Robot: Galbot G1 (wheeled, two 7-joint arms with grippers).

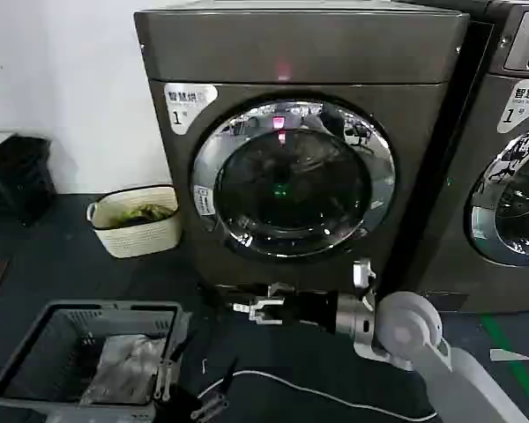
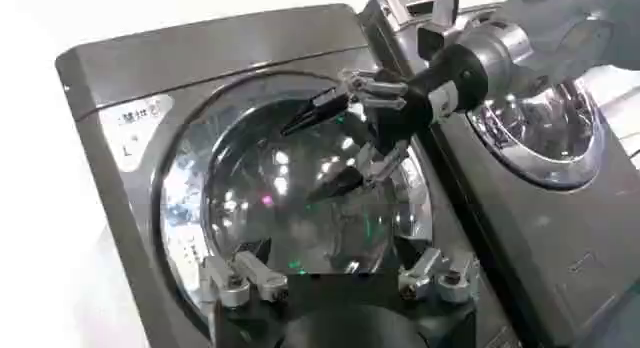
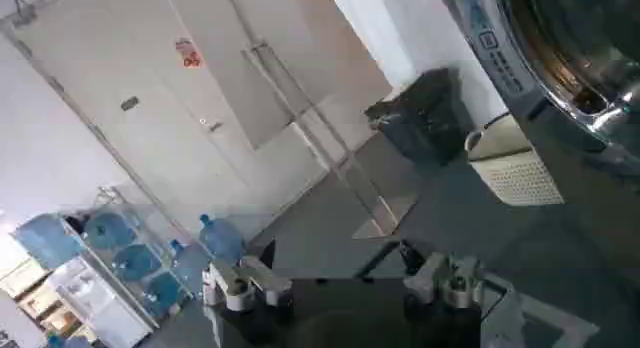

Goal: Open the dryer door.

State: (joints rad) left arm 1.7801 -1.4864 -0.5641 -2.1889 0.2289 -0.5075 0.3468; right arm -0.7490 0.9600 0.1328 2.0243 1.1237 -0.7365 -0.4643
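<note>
Reaching: your right hand [image 1: 247, 308] hangs low before the dryer [image 1: 300, 53], fingers spread wide, gripping nothing.
Left hand [image 2: 335, 285]: open too, facing the glass.
Door: the dryer door [image 1: 291, 181] is shut, just above and beyond your nearer right hand.

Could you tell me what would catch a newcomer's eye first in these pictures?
The big dark grey-brown metallic dryer fills the middle, its round chrome-ringed dark glass door shut. Just below the door, the right pincer reaches across with fingers open. On the floor to the left sit a cream woven basket and a grey plastic laundry basket holding cloth.
</note>
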